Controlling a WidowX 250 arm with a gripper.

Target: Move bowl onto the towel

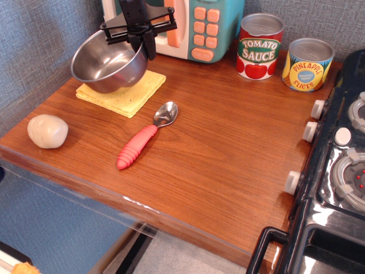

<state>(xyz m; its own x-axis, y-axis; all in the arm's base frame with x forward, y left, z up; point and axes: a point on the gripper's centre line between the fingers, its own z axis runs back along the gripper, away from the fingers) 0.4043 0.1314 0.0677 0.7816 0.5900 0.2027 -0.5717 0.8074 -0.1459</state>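
The shiny steel bowl (pixel 108 64) hangs tilted over the pale-yellow towel (pixel 130 93) at the back left of the wooden counter, its base low over the cloth or just touching it. My black gripper (pixel 144 41) comes down from above and is shut on the bowl's right rim. The towel's left and back parts are hidden under the bowl.
A red-handled spoon (pixel 141 141) lies right of and in front of the towel. A beige round lump (pixel 47 131) sits at the front left. A toy microwave (pixel 197 25) stands behind; tomato sauce (pixel 260 45) and pineapple (pixel 307 64) cans at the back right. A stove (pixel 342 171) borders the right.
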